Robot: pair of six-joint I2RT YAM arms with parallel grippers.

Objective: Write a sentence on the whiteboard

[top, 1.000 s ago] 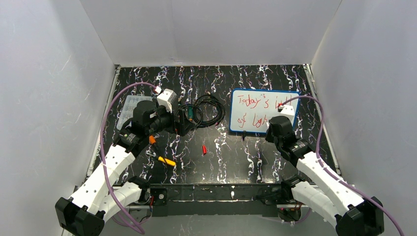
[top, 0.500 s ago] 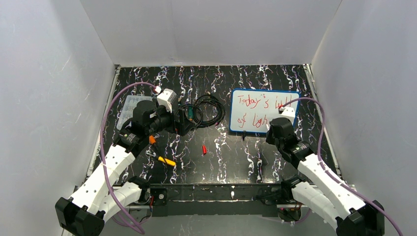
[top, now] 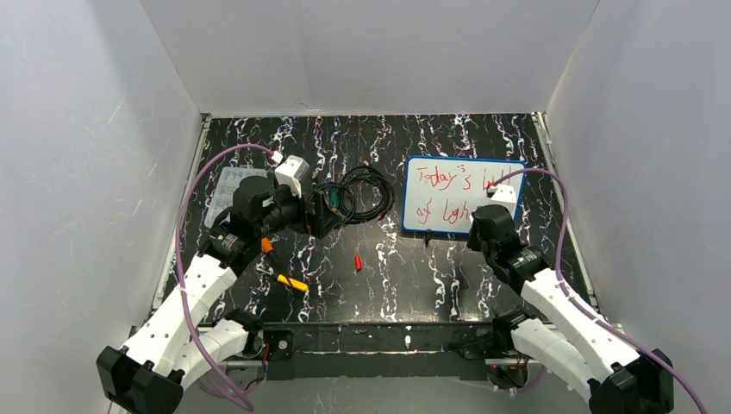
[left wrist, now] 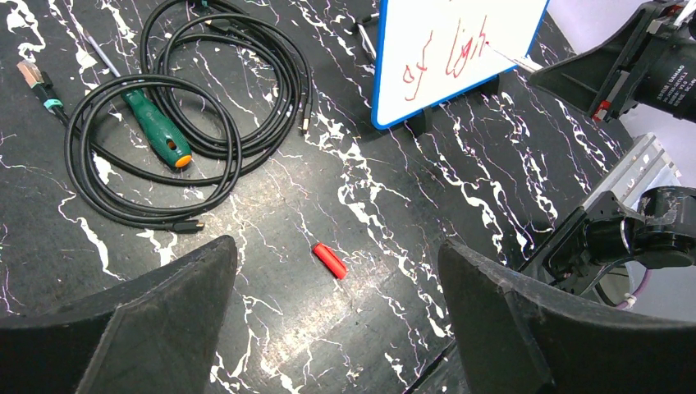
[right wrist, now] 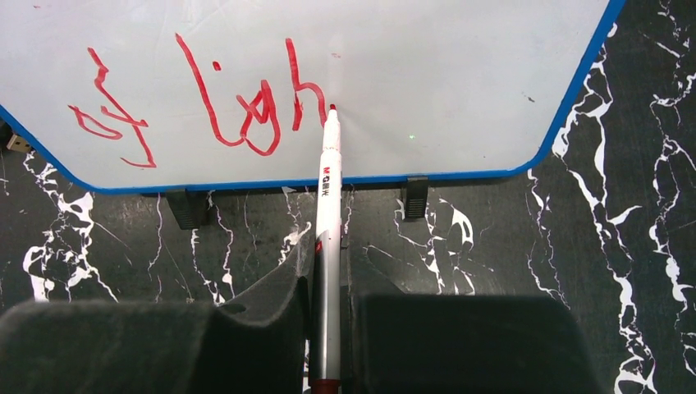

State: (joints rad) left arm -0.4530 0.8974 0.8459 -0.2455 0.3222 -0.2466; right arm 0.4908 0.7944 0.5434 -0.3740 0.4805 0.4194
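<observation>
Bright, even light; sharp frames.

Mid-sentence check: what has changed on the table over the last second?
Very little. The right arm dipped a touch and came back. The right gripper stays shut on the marker, its tip at the whiteboard just after the "h" of the red sentence, with no new stroke visible. The left gripper hangs open in the same place. The screwdriver and red cap have not moved.
</observation>
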